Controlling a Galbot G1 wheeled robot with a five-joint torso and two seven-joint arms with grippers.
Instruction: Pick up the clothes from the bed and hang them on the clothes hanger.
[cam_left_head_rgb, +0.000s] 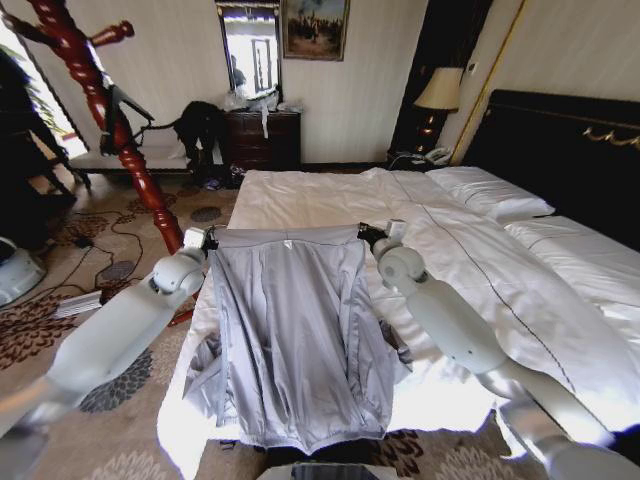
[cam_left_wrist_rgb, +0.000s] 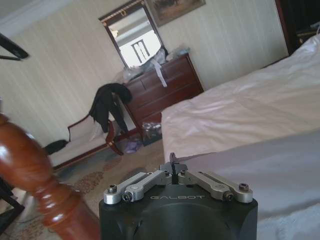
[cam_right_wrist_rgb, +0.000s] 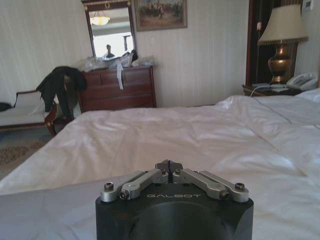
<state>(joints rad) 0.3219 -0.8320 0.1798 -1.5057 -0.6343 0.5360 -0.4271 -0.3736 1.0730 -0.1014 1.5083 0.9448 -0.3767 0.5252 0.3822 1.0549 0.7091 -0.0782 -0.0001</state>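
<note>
Near → far. Nearest the robot, the jacket's gathered hem hangs over the near edge of the bed (cam_left_head_rgb: 520, 300), w/ the sleeves bunched at left and right lower down. The clothes (cam_left_head_rgb: 290, 330), a light grey thin jacket, hang/spread flat from the shoulder line down, fabric smooth w/ long vertical folds, a small white tab at the collar centre. No wrinkled heap; it's stretched wide btwn the two arms.

Left gripper (cam_left_head_rgb: 198, 238) is at the jacket's left shoulder corner, right gripper (cam_left_head_rgb: 378, 236) at the right shoulder corner. In the wrist views both sets of jaws look pressed together: left gripper (cam_left_wrist_rgb: 173, 167) closed w/ a thin dark sliver at the tips and grey cloth just beside it, right gripper (cam_right_wrist_rgb: 169, 166) closed w/ grey cloth below it. Judged: each pinches a shoulder edge, though the cloth inside the tips isn't plainly visible.

Step in hand, as I read it: laying-out done or nearly so, jacket spread by the shoulders over the white duvet. Next move prob. calls for opening both grippers and leaving it spread on the bed.

Farther left on the red-brown wooden stand hangs the clothes hanger (cam_left_head_rgb: 125, 105), thin and black. Beyond it, far wall: black garment heap (cam_left_head_rgb: 200, 125) on a bench beside the dresser (cam_left_head_rgb: 262, 138).
</note>
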